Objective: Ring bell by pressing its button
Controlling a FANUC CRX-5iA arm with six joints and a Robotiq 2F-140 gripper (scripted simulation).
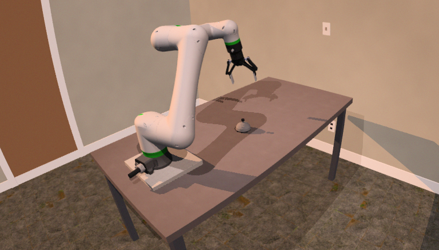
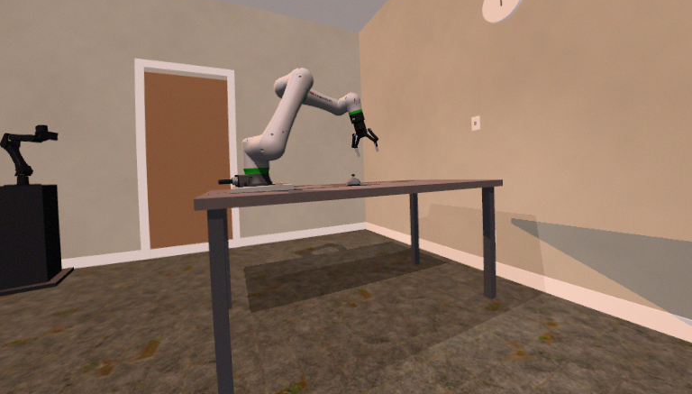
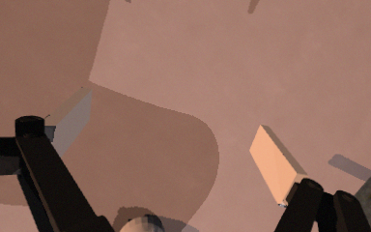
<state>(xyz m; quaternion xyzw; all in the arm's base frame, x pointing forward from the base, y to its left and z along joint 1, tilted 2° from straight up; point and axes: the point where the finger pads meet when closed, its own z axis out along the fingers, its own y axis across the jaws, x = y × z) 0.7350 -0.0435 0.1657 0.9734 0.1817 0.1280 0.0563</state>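
Observation:
A small grey dome bell [image 1: 242,126] with a black button [image 1: 242,119] on top sits near the middle of the brown table. It also shows in the exterior view [image 2: 352,180], and its top edge peeks in at the bottom of the wrist view [image 3: 141,224]. My gripper [image 1: 242,78] hangs high above the table, beyond the bell toward the far wall, with its fingers wide open and nothing between them. It shows in the exterior view [image 2: 366,150] and in the wrist view [image 3: 174,145] too.
The arm's base [image 1: 155,159] stands on a pale plate at the table's near-left end. The table's edges lie to the right and the front. A black stand with a small arm [image 2: 25,206] is off to the left on the floor.

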